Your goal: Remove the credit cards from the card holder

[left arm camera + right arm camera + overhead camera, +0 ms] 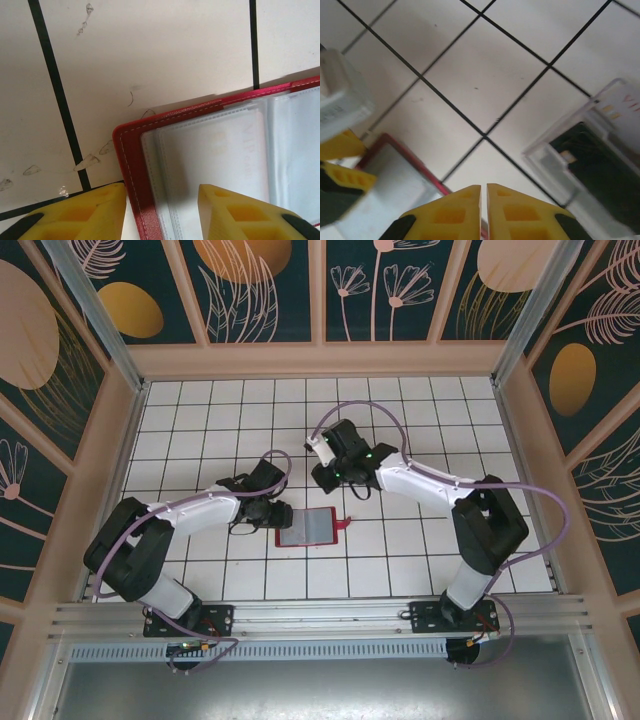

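The red card holder [312,528] lies open and flat on the tiles, its clear sleeves facing up. A pale card [220,150] marked VIP sits inside a sleeve. My left gripper [277,514] is at the holder's left corner [131,150]. Its yellow fingers stand open [161,196], one on each side of the red edge. My right gripper [484,189] hangs shut and empty above the tiles just beyond the holder [395,187]. To its right, a dark card [595,167] and a pale one [616,106] lie in a clear plastic box [545,155].
The right arm's wrist [350,458] hovers over the tiles behind the holder. The holder's snap tab [345,524] sticks out on its right side. Wooden walls [110,470] fence the tiled floor on three sides. Open tiles stretch to the back.
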Motion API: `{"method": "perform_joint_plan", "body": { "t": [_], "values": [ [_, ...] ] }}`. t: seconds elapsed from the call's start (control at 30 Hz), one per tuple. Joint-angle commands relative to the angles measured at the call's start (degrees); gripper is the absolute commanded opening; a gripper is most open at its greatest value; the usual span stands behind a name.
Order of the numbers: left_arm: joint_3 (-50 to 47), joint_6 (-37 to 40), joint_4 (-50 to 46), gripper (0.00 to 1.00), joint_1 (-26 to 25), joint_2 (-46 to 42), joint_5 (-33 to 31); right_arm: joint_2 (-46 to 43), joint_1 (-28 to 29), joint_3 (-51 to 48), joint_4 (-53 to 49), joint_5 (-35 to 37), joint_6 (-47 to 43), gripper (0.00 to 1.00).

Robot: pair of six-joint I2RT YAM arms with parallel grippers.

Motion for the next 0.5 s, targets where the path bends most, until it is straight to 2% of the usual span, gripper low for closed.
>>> {"method": "perform_joint_plan", "body": {
  "t": [0.0,0.23,0.37,0.47],
  "values": [
    [-0.1,0.0,1.4,0.43,0.2,-1.9,-1.4,-2.1,1.9,-1.4,4.5,-2.1,15.8,0.09],
    [-2.4,-1.3,3.1,0.47,0.1,-5.7,-5.7,-2.5,3.3,-2.9,5.6,-7.4,33.5,0.06],
    [-3.2,-1.6,3.2,0.48,1.1,-7.6,-7.2,-1.7,3.4,-1.9,1.2,-8.5,36.7,0.07],
    [-3.6,-0.5,2.6,0.49,4.0,-9.2,-6.6,-1.8,3.5,-2.5,-0.3,-8.4,37.8,0.08]
  ]
}}
